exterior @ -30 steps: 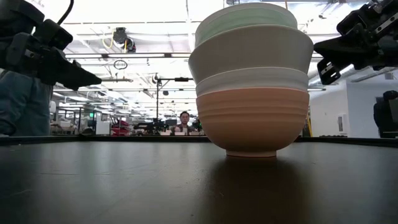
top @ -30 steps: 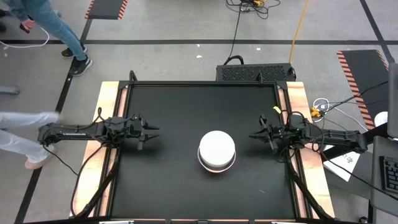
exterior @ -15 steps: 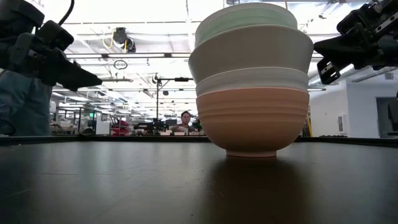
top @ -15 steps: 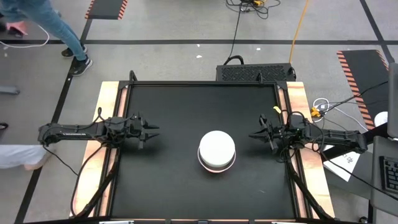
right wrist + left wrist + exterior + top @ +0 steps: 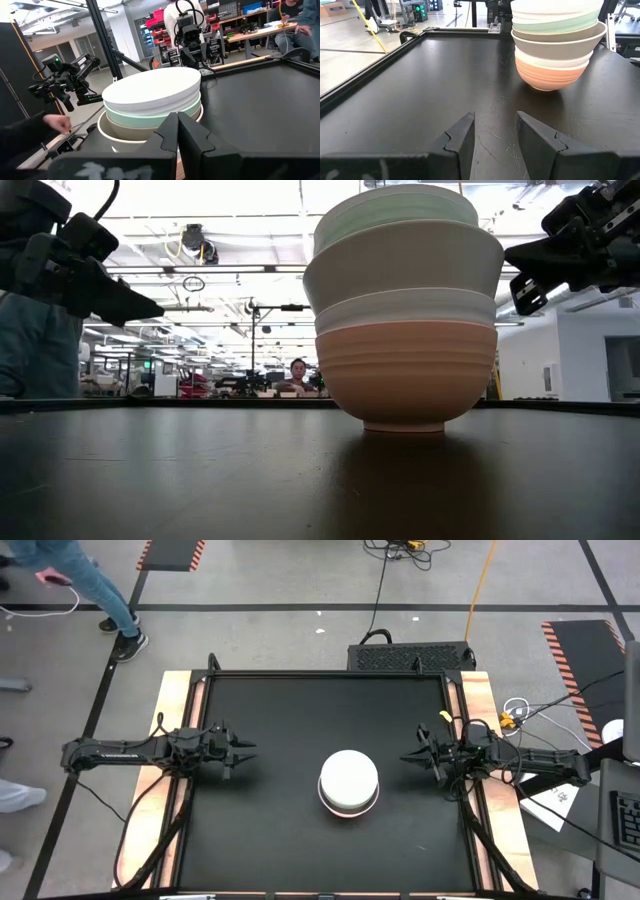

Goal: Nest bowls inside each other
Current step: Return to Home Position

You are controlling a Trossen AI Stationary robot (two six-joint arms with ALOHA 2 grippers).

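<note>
Bowls [image 5: 349, 781] sit nested in one upright stack on the black counter [image 5: 300, 710], right of centre.

Left gripper [image 5: 240, 752]: at the counter's left edge, fingers parted by a moderate gap, holding nothing. The stack lies well apart to its right, straight ahead of it.

Stack, bottom up in the low view: salmon-orange bowl [image 5: 408, 370], white bowl [image 5: 405, 305], beige-grey bowl [image 5: 400, 265], mint green bowl [image 5: 390, 210]. A top white bowl [image 5: 555, 6] caps it. No dark bowl can be seen.

Right gripper [image 5: 412, 757]: near the right edge, fingers closed together, empty, pointing left at the stack. It is the nearer arm, but clear of the rim.

Judgement: nesting looks complete. Any remaining move is a retreat, each arm away from the stack.
</note>
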